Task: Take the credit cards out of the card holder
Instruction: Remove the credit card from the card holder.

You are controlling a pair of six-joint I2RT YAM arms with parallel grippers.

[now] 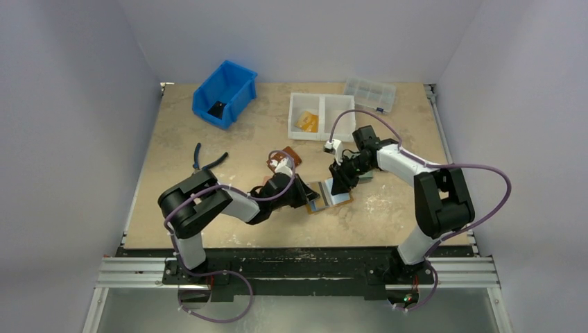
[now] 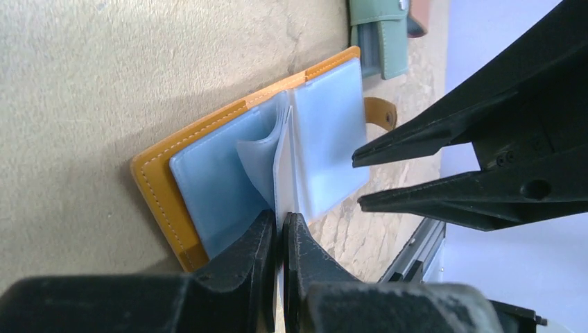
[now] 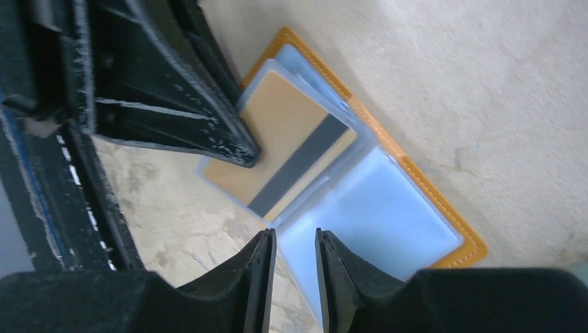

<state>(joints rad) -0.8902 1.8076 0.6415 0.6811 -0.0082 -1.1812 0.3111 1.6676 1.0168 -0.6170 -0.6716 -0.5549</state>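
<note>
Pale lavender-grey walls are enclosing the tan table on three sides; a black-and-silver rail is running along the table's near edge.

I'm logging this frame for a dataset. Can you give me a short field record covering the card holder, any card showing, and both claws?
card holder: lying open, mustard cover down, sleeves facing up
credit card: orange-yellow with a grey stripe, inside a sleeve, not yet out
left claw: shut on the edge of a plastic sleeve
right claw: open, holding nothing, poised at the sleeves' edge
nearby: green wallet just beyond the holder
</note>
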